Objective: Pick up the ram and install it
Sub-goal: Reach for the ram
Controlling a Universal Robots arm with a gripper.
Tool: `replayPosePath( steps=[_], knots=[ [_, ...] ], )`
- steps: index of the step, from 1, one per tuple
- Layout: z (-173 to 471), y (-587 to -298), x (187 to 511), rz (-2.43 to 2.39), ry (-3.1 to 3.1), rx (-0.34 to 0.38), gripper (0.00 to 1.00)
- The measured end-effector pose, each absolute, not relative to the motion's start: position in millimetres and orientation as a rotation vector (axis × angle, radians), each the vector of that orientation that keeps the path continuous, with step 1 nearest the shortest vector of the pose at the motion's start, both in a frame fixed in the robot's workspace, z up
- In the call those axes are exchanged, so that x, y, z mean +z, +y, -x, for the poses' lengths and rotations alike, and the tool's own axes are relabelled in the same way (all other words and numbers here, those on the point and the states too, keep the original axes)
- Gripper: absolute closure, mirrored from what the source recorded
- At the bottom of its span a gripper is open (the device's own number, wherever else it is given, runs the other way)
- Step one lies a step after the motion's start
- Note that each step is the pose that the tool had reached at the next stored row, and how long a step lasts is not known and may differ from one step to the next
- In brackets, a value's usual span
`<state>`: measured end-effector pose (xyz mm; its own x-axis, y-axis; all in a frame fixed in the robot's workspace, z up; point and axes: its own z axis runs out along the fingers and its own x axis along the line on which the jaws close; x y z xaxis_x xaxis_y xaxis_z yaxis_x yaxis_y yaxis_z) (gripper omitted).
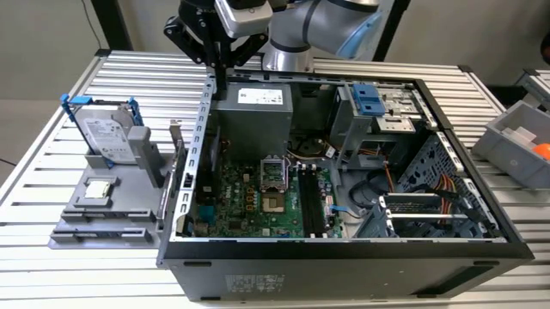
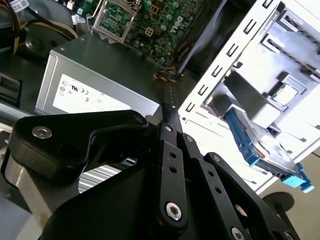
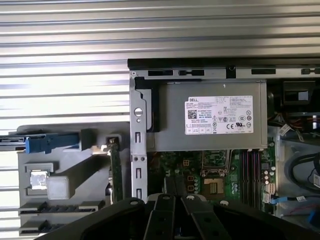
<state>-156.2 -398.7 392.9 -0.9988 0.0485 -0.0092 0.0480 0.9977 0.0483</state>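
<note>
**Hand** (image 1: 221,90) (image 2: 167,107): black, linked metal fingers on the pale grey and blue arm. Drawn together to a narrow point and gripping nothing. Poised over the far rim of the open black computer case (image 1: 344,248), at its corner towards the exterior view's left.

**Ram** (image 3: 116,170): long, thin green circuit-board stick. Standing on edge in the grey plastic fixture (image 1: 103,225), just outside the case wall. In the first wrist view, placed well to the left of the fingertips and about level with them. Well apart from the hand and untouched.

**Grey metal power supply box** (image 1: 254,122) (image 2: 100,75): white label on top. Directly under and just beyond the fingertips, inside the case.

**Green motherboard** (image 1: 249,199): flat on the case floor, farther below the hand, past the power supply.

**Silver boxy hard drive in a blue frame** (image 1: 107,138) (image 2: 255,145): upright in the same fixture, farther from the hand than the ram.

**Small square silver processor chip** (image 1: 97,188) (image 3: 39,180): lying flat in the fixture, beside the hard drive.

**Desk** (image 1: 129,71): slatted silver metal, under the case and fixture, beneath the hand.
</note>
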Motion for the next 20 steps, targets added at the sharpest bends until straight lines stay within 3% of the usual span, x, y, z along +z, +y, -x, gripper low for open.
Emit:
replayPosePath(
  steps=[20],
  knots=[
    [162.8,-398.7,392.5,-0.076,3.140,0.075,1.00]
  ],
)
